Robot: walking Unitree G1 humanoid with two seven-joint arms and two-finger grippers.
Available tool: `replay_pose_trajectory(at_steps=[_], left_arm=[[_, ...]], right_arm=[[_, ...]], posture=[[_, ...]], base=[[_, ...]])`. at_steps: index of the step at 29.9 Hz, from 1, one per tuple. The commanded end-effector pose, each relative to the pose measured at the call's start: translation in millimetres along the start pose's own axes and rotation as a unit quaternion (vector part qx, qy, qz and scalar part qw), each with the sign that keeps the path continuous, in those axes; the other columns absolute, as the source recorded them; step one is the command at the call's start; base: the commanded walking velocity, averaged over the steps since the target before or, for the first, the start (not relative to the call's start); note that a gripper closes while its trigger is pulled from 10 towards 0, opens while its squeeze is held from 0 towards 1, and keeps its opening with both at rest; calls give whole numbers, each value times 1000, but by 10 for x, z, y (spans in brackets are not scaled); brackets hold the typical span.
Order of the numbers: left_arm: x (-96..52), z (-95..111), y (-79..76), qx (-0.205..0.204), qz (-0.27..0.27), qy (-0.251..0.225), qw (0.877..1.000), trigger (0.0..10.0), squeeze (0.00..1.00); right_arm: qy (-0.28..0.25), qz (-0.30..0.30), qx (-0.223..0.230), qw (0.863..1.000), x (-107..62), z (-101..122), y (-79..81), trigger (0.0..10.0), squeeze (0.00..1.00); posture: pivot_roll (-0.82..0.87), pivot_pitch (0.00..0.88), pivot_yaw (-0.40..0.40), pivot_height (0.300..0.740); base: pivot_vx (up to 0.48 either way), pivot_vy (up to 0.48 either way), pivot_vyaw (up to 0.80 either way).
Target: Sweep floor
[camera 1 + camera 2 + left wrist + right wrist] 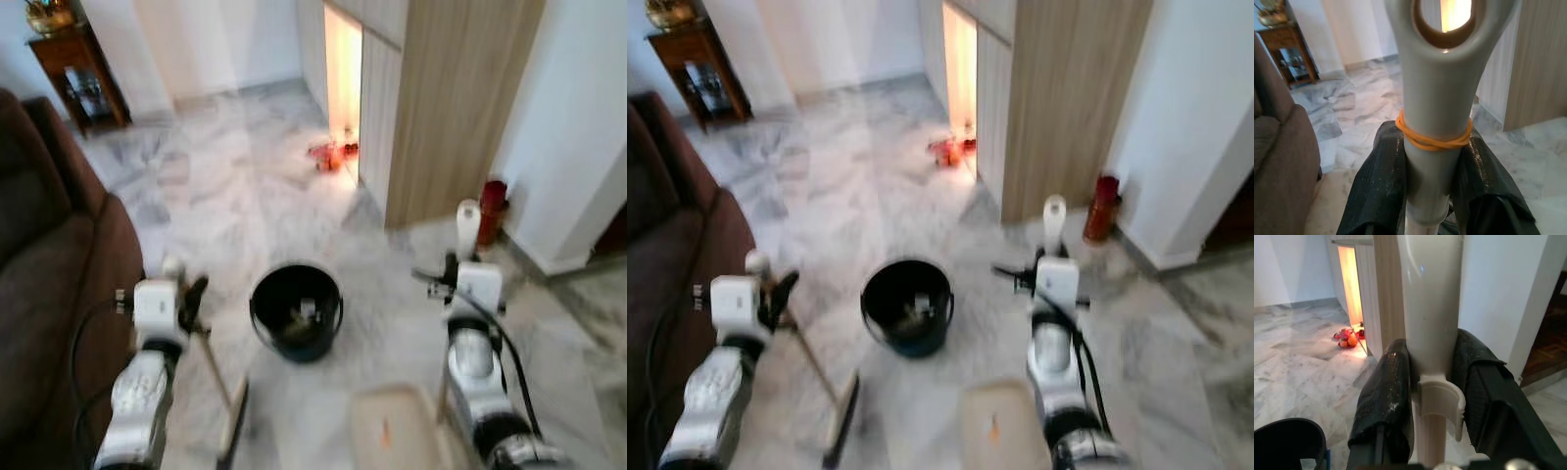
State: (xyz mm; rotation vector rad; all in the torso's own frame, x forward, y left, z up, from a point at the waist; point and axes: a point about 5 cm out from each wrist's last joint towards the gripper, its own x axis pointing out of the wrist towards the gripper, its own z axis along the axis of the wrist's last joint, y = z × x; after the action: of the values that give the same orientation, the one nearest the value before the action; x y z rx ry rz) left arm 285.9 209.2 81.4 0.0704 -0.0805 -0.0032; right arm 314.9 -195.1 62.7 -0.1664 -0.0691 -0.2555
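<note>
Between the two arms, nearest the robot:

- Dustpan, cream, low on the floor, just inboard of the right arm. Its handle rises upright; right pincer clamped on it, one black finger at each side.
- Broom. Handle top, grey with an orange rubber band, clamped in the left pincer. Shaft slants down and inward from that pincer to the dark head by the dustpan.
- Black bucket, ahead of both pincers and roughly midway between them; some bits inside, not identifiable.
- Marble floor beyond the bucket.
- Red-orange objects, far ahead at the lit cabinet gap; blurred.

Judgement: long axis of the broom runs toward the dustpan, so a sweep would draw inward, left to right.
</note>
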Motion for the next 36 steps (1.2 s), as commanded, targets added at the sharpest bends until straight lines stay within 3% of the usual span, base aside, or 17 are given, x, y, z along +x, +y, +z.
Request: replay_pose_trajectory(at_steps=[1,24,36], left_arm=[[13,90,90,11,16,-23,1000,10000,0],[-18,63,27,13,24,-24,999,10000,0],[-13,44,1,16,21,-21,999,10000,0]], right_arm=[[-18,18,7,1000,66,112,108,10000,0],[17,48,18,999,70,39,129,10000,0],[32,42,22,998,72,2,78,10000,0]], posture=[[50,0,59,740],[86,0,-7,740],[85,0,-19,740]], base=[[-244,0,0],[0,0,0],[0,0,-800]])
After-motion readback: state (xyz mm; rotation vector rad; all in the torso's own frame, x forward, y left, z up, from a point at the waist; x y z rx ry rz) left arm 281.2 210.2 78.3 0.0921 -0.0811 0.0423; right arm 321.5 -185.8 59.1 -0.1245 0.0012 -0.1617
